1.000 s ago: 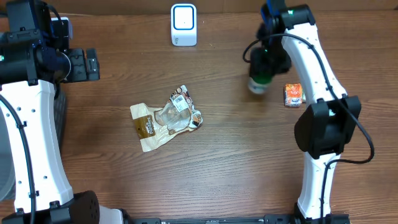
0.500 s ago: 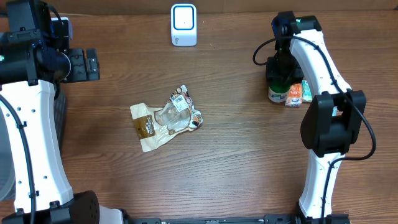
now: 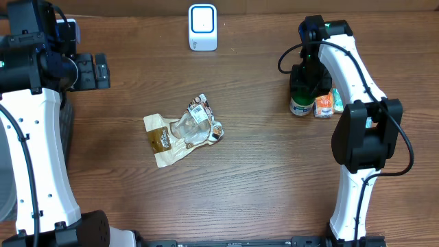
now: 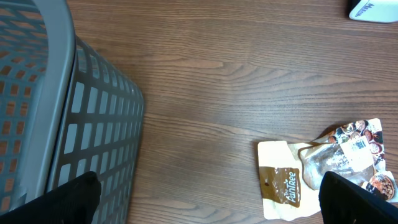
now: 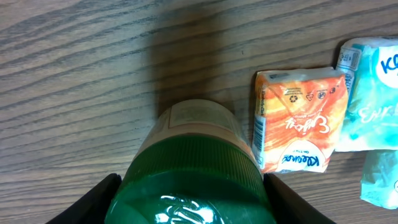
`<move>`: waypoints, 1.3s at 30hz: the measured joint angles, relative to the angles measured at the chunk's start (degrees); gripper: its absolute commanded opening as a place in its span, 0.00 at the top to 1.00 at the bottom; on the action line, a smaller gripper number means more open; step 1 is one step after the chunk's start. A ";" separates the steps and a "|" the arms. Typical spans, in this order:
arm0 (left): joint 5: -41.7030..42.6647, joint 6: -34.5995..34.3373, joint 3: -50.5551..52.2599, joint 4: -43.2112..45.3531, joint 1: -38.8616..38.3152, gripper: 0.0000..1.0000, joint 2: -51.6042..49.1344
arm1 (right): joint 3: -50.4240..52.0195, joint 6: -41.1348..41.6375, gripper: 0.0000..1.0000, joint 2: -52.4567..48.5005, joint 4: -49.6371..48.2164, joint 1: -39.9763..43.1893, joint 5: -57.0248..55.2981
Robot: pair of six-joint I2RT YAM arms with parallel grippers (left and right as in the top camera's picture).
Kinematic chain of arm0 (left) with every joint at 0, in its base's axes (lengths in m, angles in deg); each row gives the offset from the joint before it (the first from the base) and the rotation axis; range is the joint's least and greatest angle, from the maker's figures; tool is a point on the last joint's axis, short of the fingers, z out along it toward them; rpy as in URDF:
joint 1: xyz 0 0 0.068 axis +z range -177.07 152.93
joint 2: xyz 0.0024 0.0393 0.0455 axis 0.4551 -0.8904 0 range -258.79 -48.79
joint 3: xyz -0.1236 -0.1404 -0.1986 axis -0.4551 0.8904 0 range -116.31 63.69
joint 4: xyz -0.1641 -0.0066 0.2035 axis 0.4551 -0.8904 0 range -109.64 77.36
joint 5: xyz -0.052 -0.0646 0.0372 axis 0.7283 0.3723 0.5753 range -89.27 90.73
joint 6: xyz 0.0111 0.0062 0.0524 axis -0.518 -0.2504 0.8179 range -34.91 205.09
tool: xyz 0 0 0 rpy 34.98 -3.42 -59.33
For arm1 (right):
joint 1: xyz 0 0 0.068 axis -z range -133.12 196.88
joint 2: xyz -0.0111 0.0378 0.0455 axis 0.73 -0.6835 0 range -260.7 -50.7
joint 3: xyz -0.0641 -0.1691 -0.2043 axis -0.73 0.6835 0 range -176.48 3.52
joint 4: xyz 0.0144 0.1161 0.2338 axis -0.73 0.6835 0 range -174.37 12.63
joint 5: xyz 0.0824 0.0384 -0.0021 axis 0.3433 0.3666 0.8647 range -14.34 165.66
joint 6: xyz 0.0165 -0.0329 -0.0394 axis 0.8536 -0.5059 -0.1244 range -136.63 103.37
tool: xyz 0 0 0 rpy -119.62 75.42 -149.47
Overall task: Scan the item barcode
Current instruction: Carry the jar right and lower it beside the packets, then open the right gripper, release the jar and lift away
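Our right fingers (image 3: 304,81) clamp a green-lidded, pale-labelled bottle (image 5: 194,168); an orange carton (image 5: 298,121) lies beside them. Our left fingers (image 3: 101,71) stand wide apart, a grey basket (image 4: 62,124) near them.

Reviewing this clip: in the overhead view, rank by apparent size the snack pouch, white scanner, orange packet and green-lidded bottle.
1. snack pouch, clearly largest
2. white scanner
3. orange packet and green-lidded bottle: not ranked against each other, since the bottle is partly hidden.

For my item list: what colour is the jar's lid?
The lid of the jar is dark green, clearest in the right wrist view.
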 measured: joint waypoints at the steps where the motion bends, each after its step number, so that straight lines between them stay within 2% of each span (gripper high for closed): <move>1: 0.00 0.00 0.00 0.00 0.00 0.01 0.00 | 0.00 0.04 0.61 0.00 0.09 -0.02 0.07; 6: 0.00 0.00 0.00 0.00 0.00 0.01 0.00 | 0.00 0.20 0.52 0.00 1.03 -0.02 0.09; 8: 0.00 0.00 0.00 0.00 0.00 0.01 0.00 | 0.00 0.22 0.43 0.00 1.07 0.00 0.11; 9: 0.02 0.02 0.00 0.00 0.02 0.01 0.00 | 0.00 0.20 0.33 0.00 1.16 -0.02 0.09; 10: 0.00 0.00 0.00 0.00 0.00 0.00 0.00 | 0.00 0.22 0.08 0.00 1.33 -0.02 0.09; 11: 0.00 0.00 0.00 0.00 0.00 0.00 0.00 | 0.00 0.33 0.00 0.00 1.44 -0.02 0.09; 17: 0.02 0.00 0.00 0.00 0.00 0.00 0.00 | -0.92 0.15 0.00 -0.02 4.48 -0.02 0.09; 25: 0.02 0.00 0.00 0.00 0.00 0.00 0.00 | -14.60 0.15 0.00 -0.07 11.67 -0.61 4.09; 28: 0.00 0.02 0.00 0.00 0.02 0.01 0.00 | -17.55 -0.48 0.00 -0.07 10.71 -1.95 12.22; 34: 0.02 0.00 0.00 0.00 0.00 0.00 0.00 | -16.70 -1.09 0.00 -0.09 2.69 -7.63 33.33; 39: 0.02 0.00 0.00 0.00 0.02 0.00 0.00 | -14.75 -1.14 0.03 -0.09 -2.75 -16.57 38.93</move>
